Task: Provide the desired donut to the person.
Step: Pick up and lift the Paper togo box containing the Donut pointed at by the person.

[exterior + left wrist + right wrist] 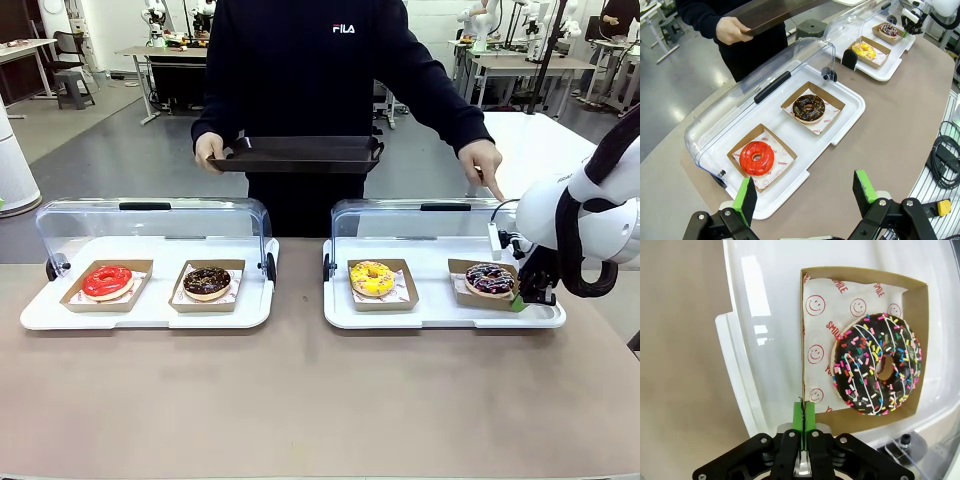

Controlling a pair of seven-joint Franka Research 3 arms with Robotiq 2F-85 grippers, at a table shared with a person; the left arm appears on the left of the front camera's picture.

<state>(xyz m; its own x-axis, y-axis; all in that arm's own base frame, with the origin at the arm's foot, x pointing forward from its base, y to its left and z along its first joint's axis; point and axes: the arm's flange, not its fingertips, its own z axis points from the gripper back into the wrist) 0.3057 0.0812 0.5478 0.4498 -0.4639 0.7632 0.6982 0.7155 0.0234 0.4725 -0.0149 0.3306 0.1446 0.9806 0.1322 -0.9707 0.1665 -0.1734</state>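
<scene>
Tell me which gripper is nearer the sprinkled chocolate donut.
Right. The right gripper is shut on the edge of the sprinkled donut's cardboard tray, right beside it. The left gripper hangs open far away, near the red donut.

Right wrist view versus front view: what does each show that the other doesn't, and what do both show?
Right wrist view: the right tool shut on the side wall of the cardboard tray, and the smiley-printed paper under the sprinkled chocolate donut.
Front view: the person holding a black tray and pointing with a hand toward the rightmost donut, plus the red donut, dark chocolate donut and yellow donut.
Both: the sprinkled donut in its cardboard tray.
</scene>
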